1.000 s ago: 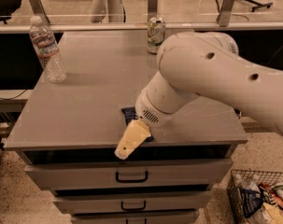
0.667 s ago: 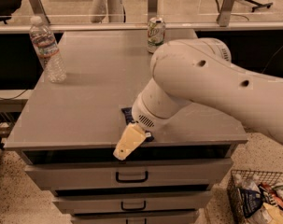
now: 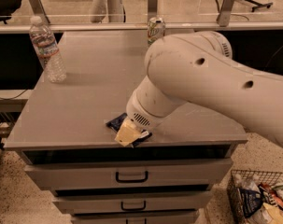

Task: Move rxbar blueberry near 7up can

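The rxbar blueberry (image 3: 116, 122), a flat dark navy wrapper, lies near the front edge of the grey cabinet top (image 3: 89, 92), mostly covered by my gripper. My gripper (image 3: 129, 133), with cream-coloured fingers, is right on top of the bar at the front edge. The big white arm (image 3: 201, 83) reaches in from the right. The 7up can (image 3: 155, 29), white and green with a silver top, stands upright at the back edge of the top, partly hidden behind the arm.
A clear plastic water bottle (image 3: 48, 50) stands at the back left of the top. Drawers with black handles (image 3: 131, 176) sit below the front edge. A wire basket (image 3: 260, 199) with packets stands on the floor at the lower right.
The gripper has drawn back from beyond the front edge to over the bar. The arm has shifted left and now hides more of the can.
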